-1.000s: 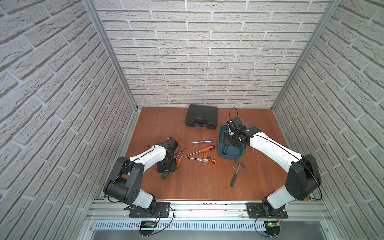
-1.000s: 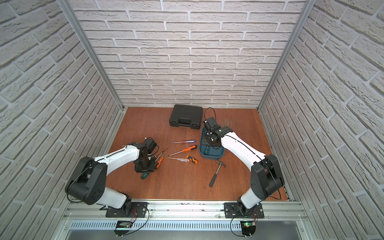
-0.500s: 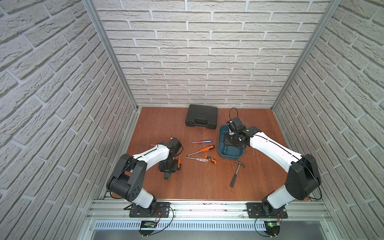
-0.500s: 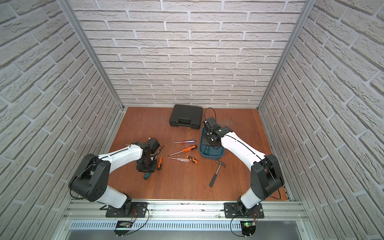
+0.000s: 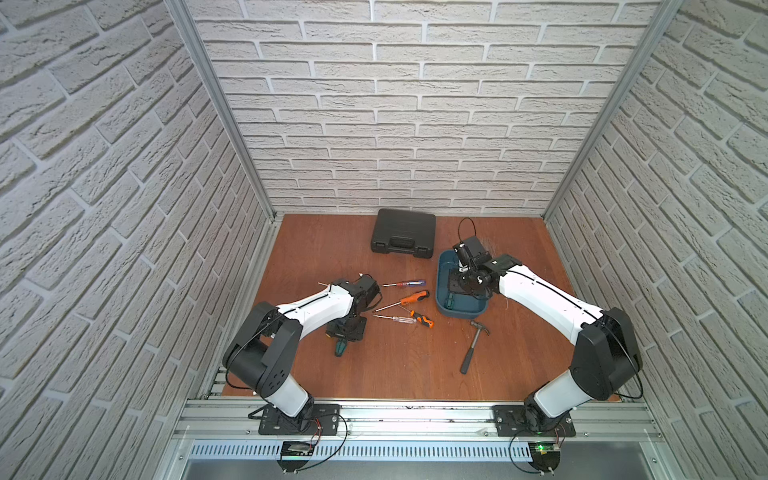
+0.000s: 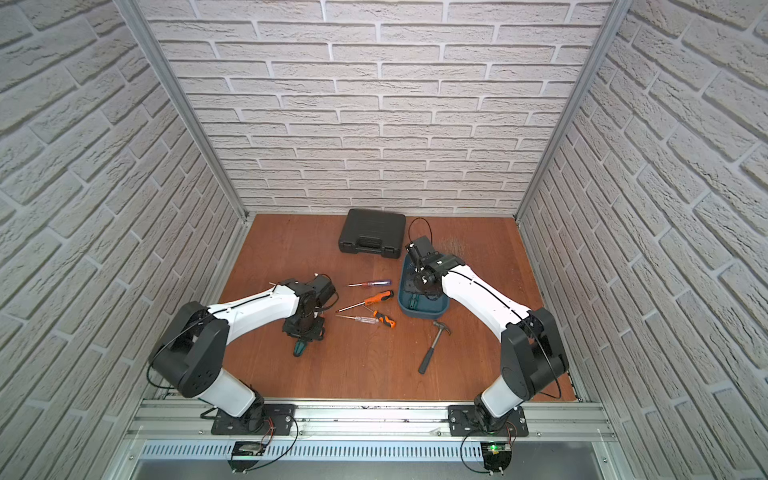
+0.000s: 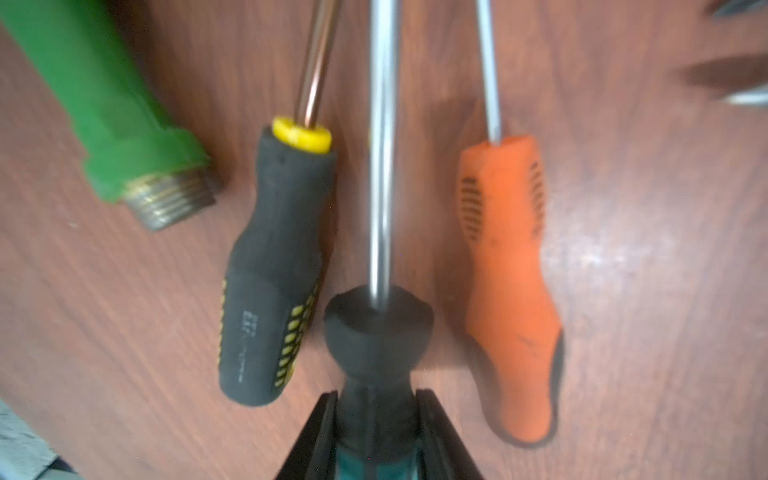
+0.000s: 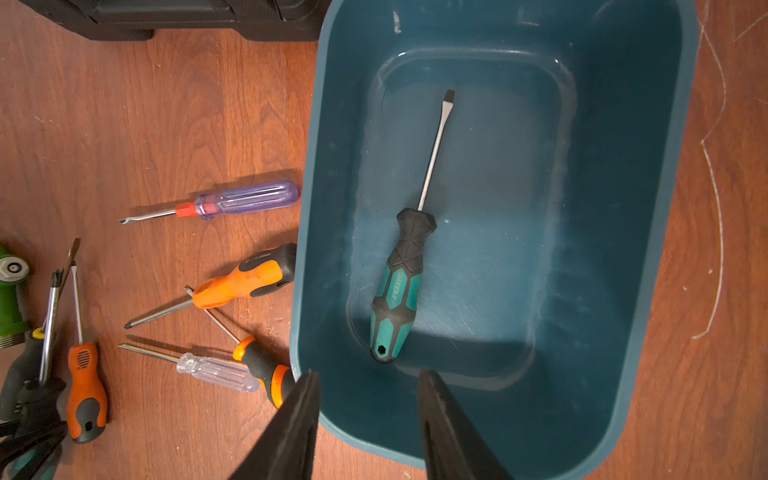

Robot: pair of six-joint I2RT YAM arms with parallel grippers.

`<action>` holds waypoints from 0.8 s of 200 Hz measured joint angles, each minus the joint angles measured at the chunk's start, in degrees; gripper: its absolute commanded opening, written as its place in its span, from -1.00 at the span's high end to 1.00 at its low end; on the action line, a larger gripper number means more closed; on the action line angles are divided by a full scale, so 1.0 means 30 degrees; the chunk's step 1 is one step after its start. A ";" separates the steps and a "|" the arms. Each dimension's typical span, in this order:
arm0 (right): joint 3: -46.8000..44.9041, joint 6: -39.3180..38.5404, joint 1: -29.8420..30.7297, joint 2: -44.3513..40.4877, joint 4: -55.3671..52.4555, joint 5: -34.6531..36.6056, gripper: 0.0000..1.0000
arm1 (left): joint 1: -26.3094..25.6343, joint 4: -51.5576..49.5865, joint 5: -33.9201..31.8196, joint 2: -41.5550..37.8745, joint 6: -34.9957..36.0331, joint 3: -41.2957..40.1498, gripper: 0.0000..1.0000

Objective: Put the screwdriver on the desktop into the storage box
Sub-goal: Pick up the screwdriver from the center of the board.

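**A:** Where is the left gripper (image 7: 376, 399)?

**B:** In both top views, counted from the middle of the desktop (image 5: 395, 374), it stands between 8 and 9 o'clock. Its jaws are pressed on the handle of a teal screwdriver (image 7: 376, 332), just behind the black collar.

**A:** Is this screwdriver lifted?

**B:** I cannot tell, because the left wrist view is blurred. In the top views the teal end of the handle sticks out of the gripper toward 6 o'clock.

**A:** What lies beside it?

**B:** A black-yellow screwdriver (image 7: 274, 270) is on one side and a small orange screwdriver (image 7: 511, 291) on the other. Both are just beside it, with handles nearly parallel. A green fitting (image 7: 124, 124) with a brass thread lies beyond the black-yellow one.

**A:** And the right gripper (image 8: 370, 386)?

**B:** It hangs over the box (image 8: 307, 208), which sits between 2 and 3 o'clock. The jaws are spread and nothing is between them.

**A:** What is in the box?

**B:** One flat screwdriver (image 8: 399, 291) with a teal-black handle lies wholly on its floor.

**A:** What else is on the desktop?

**B:** Near the middle, between the grippers, lie a purple screwdriver (image 8: 249, 199), an orange-black screwdriver (image 8: 245, 278) and a clear screwdriver (image 8: 216, 372). The hammer (image 5: 473, 347) is at 4 o'clock. The black case (image 5: 403, 235) is at 12 o'clock, near a corner of the box.
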 measured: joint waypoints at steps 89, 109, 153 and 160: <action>-0.0379 0.0000 0.0000 -0.0357 0.0007 0.0233 0.12 | -0.1144 -0.2106 -0.1807 -0.1574 -0.0379 0.0801 1.00; -0.0568 0.0087 -0.0015 -0.0612 0.0007 0.0255 0.12 | -0.1705 -0.2368 -0.2025 -0.2987 -0.0984 0.1676 1.00; -0.0969 0.0787 -0.0758 -0.1865 0.0109 0.0255 0.12 | -0.2528 -0.1647 -0.2142 -0.3905 -0.2004 0.4452 1.00; -0.1042 0.0940 -0.1020 -0.2193 0.0109 0.0262 0.12 | -0.2630 -0.1304 -0.2084 -0.3504 -0.2149 0.5129 1.00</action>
